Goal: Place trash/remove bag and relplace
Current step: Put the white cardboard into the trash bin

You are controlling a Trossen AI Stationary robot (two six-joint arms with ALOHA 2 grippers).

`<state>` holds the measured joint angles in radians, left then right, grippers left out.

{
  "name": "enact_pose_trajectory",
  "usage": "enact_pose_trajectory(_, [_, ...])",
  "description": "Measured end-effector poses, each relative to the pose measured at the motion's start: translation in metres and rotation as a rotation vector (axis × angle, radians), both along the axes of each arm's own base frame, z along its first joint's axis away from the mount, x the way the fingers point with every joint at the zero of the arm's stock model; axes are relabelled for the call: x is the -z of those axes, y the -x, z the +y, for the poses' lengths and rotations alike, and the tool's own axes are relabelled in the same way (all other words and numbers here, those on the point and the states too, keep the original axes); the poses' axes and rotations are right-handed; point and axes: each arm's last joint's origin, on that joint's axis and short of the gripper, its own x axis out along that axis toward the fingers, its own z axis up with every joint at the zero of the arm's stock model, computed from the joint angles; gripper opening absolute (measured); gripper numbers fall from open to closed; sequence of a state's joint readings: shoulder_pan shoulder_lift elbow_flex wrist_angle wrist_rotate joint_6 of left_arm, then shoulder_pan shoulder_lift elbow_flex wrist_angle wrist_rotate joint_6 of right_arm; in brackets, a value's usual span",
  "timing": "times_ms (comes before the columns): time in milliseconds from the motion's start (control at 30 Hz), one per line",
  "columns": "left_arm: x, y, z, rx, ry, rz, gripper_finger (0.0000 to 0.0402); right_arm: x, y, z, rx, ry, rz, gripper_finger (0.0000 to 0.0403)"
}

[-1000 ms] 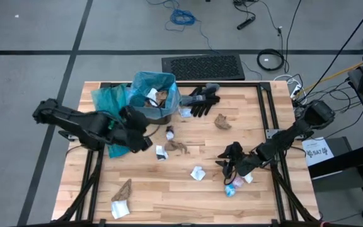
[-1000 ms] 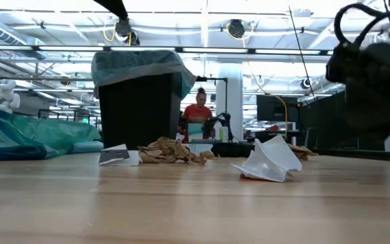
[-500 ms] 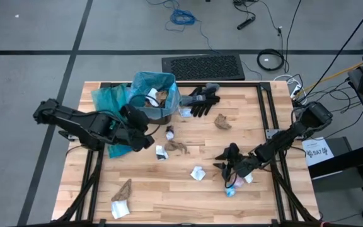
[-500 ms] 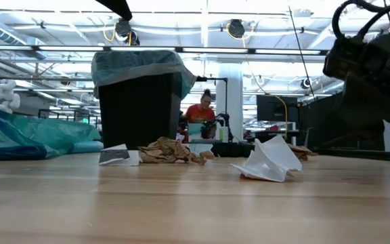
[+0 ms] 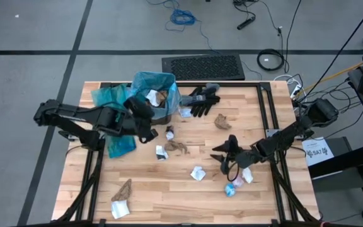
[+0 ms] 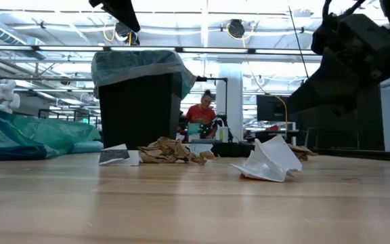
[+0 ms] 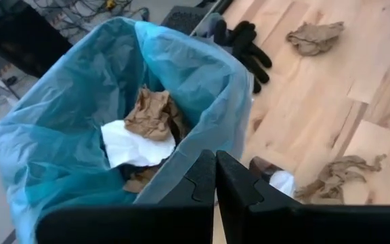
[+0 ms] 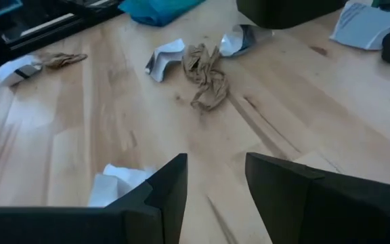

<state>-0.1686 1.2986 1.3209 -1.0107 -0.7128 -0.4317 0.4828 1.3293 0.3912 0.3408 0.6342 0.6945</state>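
The black bin (image 5: 153,94) with a blue liner stands at the table's far left; brown and white paper (image 7: 144,129) lie inside it. My left gripper (image 7: 215,169) is shut and hovers by the bin's near rim (image 5: 150,123), with nothing visible between its fingers. My right gripper (image 8: 215,169) is open and hangs above the table's right middle (image 5: 220,159), beside a white scrap (image 5: 198,173). More trash lies on the wood: a brown scrap (image 5: 178,147), a white scrap (image 5: 161,152), another brown scrap (image 5: 222,122) and a blue-pink wrapper (image 5: 232,188).
Black gloves (image 5: 201,101) lie to the right of the bin. A teal spare bag (image 5: 109,101) lies along the table's left side, under the left arm. Brown and white scraps (image 5: 121,195) sit near the near left corner. A person (image 6: 198,108) sits in the room beyond.
My left gripper has shifted a little toward the far edge, staying at about the same height beside the bin's rim. My right gripper has lifted off the table and shifted a little toward the far left. The scraps have stayed where they were.
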Motion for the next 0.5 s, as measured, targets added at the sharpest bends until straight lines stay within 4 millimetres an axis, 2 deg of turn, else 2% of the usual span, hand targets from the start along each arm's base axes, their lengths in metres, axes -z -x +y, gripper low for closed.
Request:
enact_pose_trajectory(133, [0.004, -0.007, 0.001, 0.043, -0.006, 0.035, 0.0008, -0.001, -0.001, -0.002, 0.011, -0.005, -0.008, 0.0141])
enact_pose_trajectory(333, [0.005, -0.009, 0.001, 0.122, 0.015, 0.072, 0.0008, -0.010, -0.008, -0.003, 0.019, -0.055, -0.115, 0.0141])
enact_pose_trajectory(500, [0.006, -0.014, 0.013, 0.185, 0.201, 0.048, 0.0008, -0.017, -0.014, -0.009, 0.054, -0.103, -0.196, 0.0141])
